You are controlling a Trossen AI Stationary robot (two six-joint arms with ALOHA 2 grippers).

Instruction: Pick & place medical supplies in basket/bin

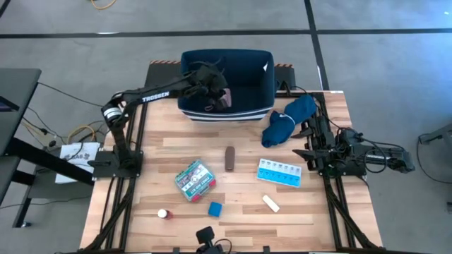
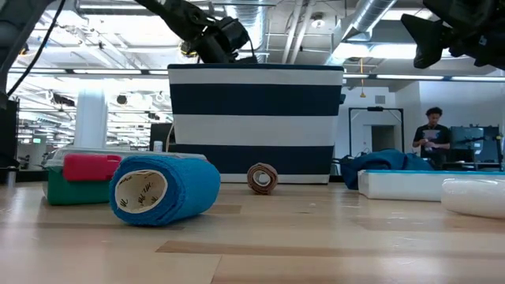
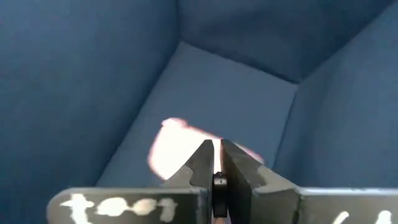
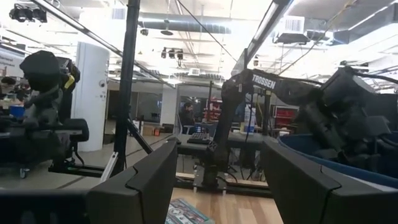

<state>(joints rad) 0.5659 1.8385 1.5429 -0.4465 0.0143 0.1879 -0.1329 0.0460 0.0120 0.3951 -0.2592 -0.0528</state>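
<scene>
Pink roll [image 3: 180, 146] hangs above bin [image 1: 261, 85] floor, upper centre of high frame, just under my left gripper [image 3: 216, 165]; its fingers pinched together, the roll's thin edge between them. My right gripper [image 4: 217, 180] parked at right edge, part open, empty. Judgement: roll light, soft, squashy; best pinched across its rim. Its axis I cannot tell. Brown bar [image 1: 229, 158] mid-table, long axis toward bin; grip across narrow width.
</scene>
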